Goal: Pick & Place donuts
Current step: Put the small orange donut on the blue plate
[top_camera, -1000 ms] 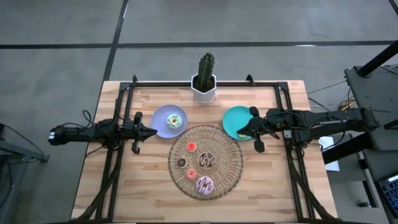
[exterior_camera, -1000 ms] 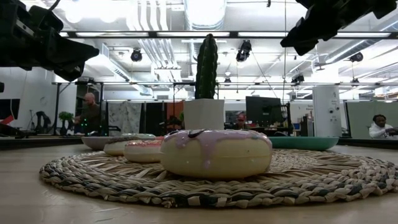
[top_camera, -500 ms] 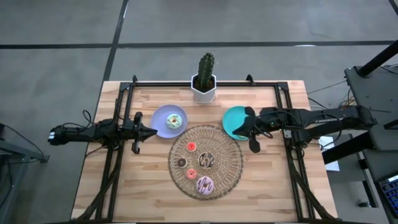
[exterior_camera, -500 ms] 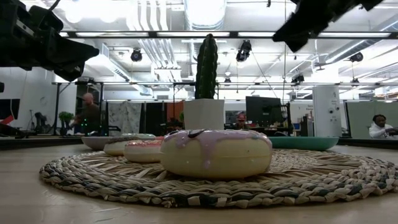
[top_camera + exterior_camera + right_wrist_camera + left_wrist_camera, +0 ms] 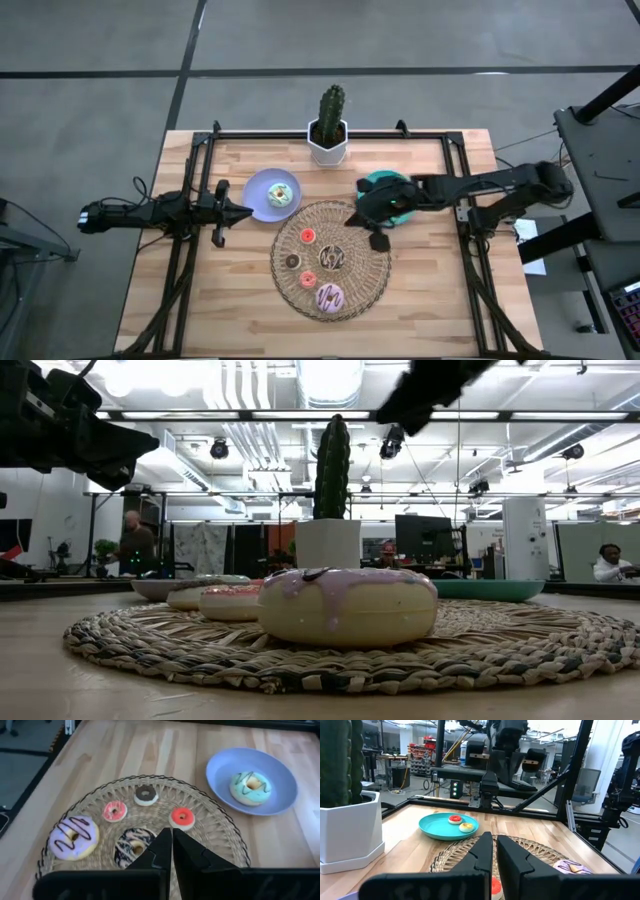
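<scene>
Since a second ago, the right gripper [image 5: 364, 222] is swinging from the teal plate [image 5: 372, 186] over the mat [image 5: 370, 262] — fingers pressed together. Wrist view: five donuts [image 5: 182, 818] lying below, awaiting opening and descent; left gripper [image 5: 243, 212] waiting, shut.

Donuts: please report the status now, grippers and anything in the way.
Right gripper shut, empty, over mat edge. Left gripper shut, waiting beside lavender plate. Five donuts on mat, one on lavender plate, two on teal plate. Nothing in the way.
</scene>
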